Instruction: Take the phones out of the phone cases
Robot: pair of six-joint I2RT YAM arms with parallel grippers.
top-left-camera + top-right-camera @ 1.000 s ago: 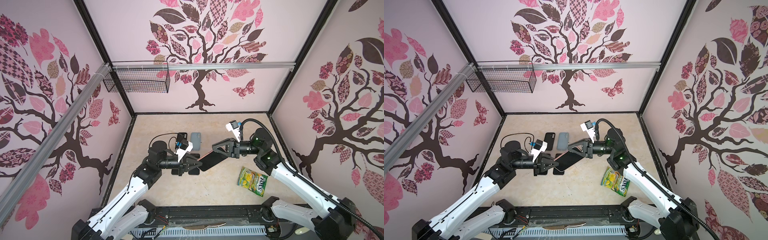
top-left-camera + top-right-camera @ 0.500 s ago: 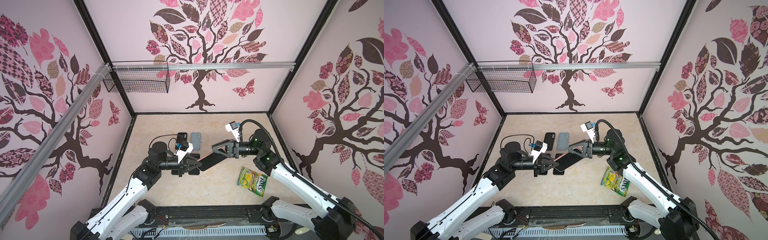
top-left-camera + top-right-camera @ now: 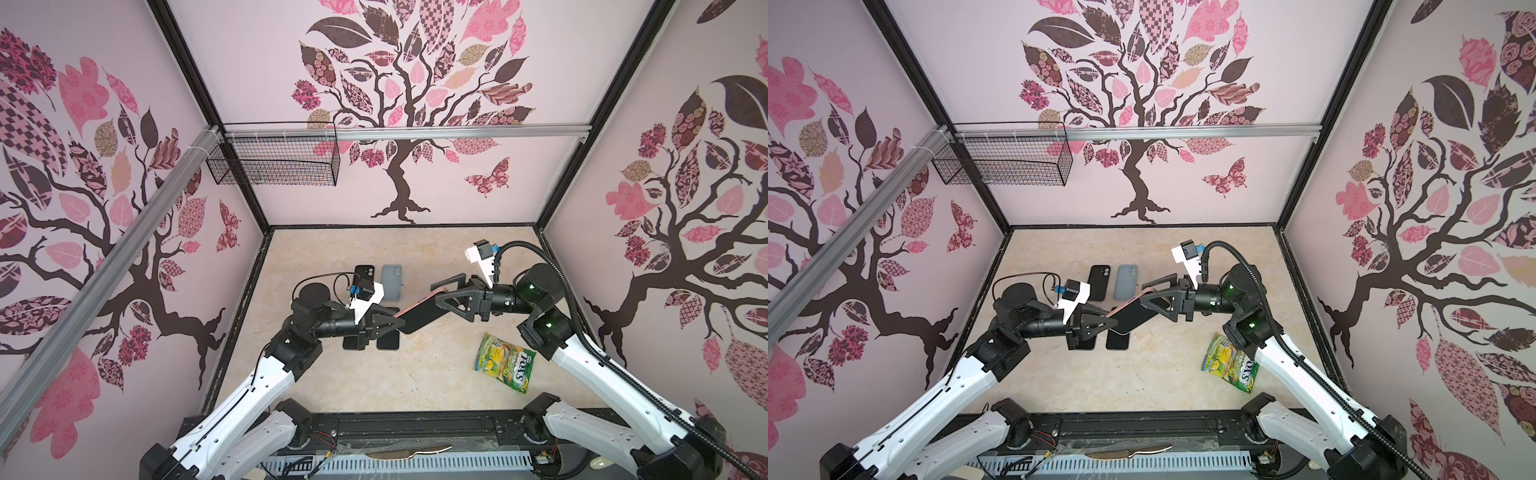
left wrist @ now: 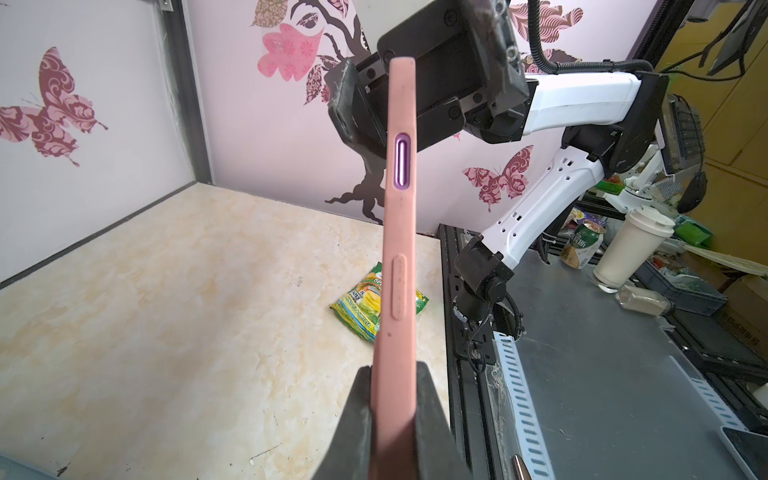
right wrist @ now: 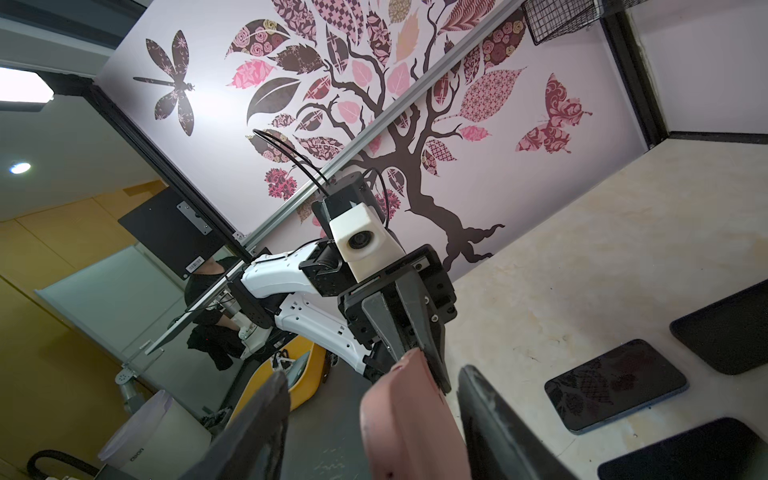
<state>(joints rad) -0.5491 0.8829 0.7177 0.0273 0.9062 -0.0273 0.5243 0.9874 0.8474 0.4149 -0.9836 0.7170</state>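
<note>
Left hand [image 4: 392, 374] clamped on pink phone case [image 4: 399, 249]; right hand [image 5: 372, 374] apart; four loose phones [image 3: 392, 282], one snack packet [image 3: 505, 368]

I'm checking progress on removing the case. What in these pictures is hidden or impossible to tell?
- Whether the phone has lifted from the pink case: too small in both top views; wrist views show only the case's outside.
- Case ends, top views: covered by the left gripper and right gripper.
- Dark phones on the table: partly under the left gripper.
</note>
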